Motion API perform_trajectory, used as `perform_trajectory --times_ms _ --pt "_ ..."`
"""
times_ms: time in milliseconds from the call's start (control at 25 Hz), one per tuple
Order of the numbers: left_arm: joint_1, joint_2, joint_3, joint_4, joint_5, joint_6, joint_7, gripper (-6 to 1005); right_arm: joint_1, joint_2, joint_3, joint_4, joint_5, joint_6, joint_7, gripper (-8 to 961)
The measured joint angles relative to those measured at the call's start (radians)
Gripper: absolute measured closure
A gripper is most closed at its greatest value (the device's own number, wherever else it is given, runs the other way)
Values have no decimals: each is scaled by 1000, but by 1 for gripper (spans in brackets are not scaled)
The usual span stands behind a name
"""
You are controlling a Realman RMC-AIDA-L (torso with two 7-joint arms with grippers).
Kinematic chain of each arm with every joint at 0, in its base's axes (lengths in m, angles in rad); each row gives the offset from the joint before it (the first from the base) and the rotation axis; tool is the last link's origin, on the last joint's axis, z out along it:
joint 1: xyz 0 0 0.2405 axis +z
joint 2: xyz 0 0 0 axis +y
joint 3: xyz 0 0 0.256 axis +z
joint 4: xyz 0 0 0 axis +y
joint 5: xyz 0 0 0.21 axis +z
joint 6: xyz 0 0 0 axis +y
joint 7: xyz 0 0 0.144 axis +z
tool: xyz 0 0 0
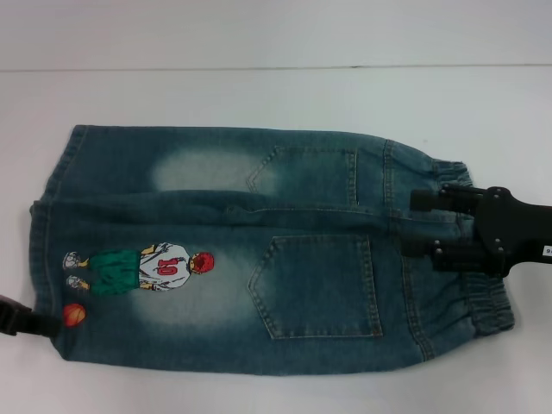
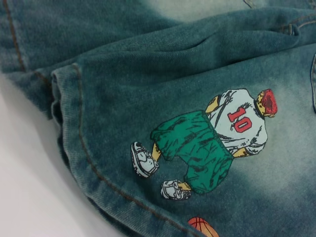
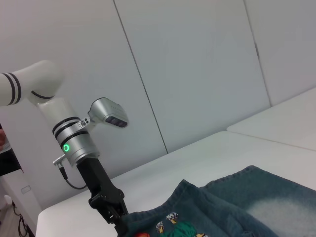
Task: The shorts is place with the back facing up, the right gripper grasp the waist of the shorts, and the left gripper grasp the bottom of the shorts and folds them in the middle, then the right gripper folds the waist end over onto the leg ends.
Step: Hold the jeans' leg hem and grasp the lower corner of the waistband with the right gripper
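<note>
Head view: shorts [image 1: 259, 250] flat on the white table [image 1: 276, 95], back pockets up, waist [image 1: 470, 259] toward robot's right. Right tool [image 1: 423, 226] over the waistband, fingers spread, held above the denim. Left tool [image 1: 21, 317] at the leg hems [image 1: 43, 250] near the embroidered player [image 1: 142, 269]; its grip cannot be told.

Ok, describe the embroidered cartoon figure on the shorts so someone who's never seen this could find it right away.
The shorts lie flat on the white table, waistband toward the right gripper. At the opposite, hemmed end, near the left gripper, is the cartoon figure. It alone is colourful: green shorts, white number 10 jersey, red head, orange ball beside it.
</note>
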Motion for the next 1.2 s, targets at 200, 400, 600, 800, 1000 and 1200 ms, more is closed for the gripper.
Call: perform_trajectory --times_ms 200,400,600,800,1000,1200 --pt "0 2 0 -1 -4 7 -3 795 0 0 0 -1 0 -7 0 121" --pt "-4 3 -1 -1 -8 9 -1 925 -3 0 3 -1 1 -5 1 121" --pt "-16 0 -1 -1 -23 9 4 936 -35 0 55 5 3 19 9 122" --pt "-29 0 -2 -3 -42 5 3 936 -97 -2 159 6 3 15 26 123" --pt "-31 -3 -2 -2 -60 3 1 936 -173 -7 183 7 3 13 45 124" --pt "-33 -7 -8 0 -70 8 -6 935 -242 -7 183 8 3 17 75 125"
